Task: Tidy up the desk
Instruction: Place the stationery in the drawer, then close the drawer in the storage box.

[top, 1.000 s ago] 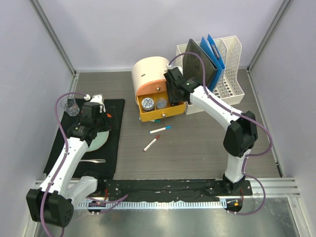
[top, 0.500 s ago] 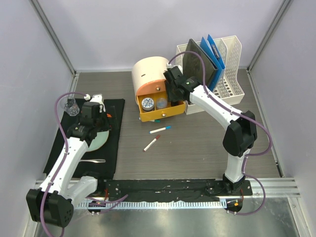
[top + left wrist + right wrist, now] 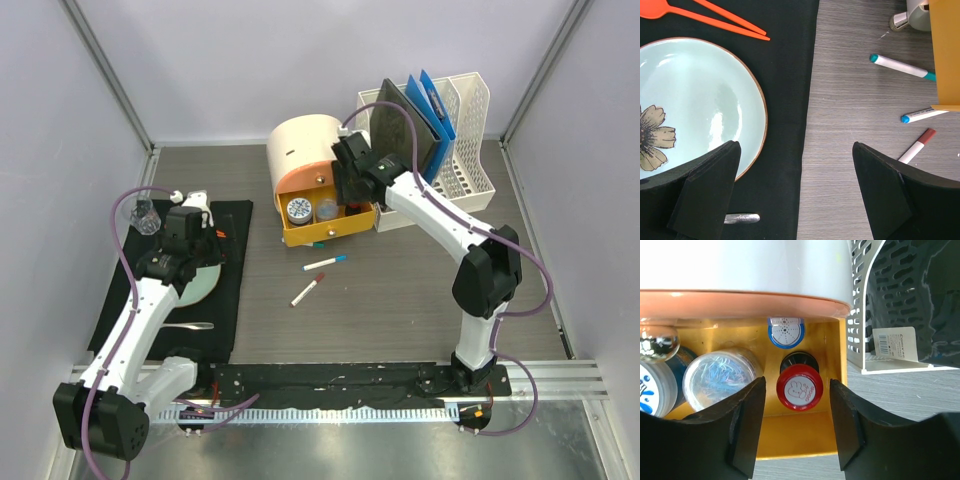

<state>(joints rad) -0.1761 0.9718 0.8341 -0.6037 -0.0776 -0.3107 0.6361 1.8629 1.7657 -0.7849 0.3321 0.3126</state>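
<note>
Left hand (image 3: 797,195) (spread wide) above desk (image 3: 855,130), straddling black mat (image 3: 790,75) edge.

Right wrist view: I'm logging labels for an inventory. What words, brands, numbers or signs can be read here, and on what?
No text is legible.
White sticker on the file rack: several printed lines, too small to read.
Red stamp in the drawer: a small line drawing on its cap, no letters.
White lid at the left edge: blue marks, cut off and unreadable.
</note>
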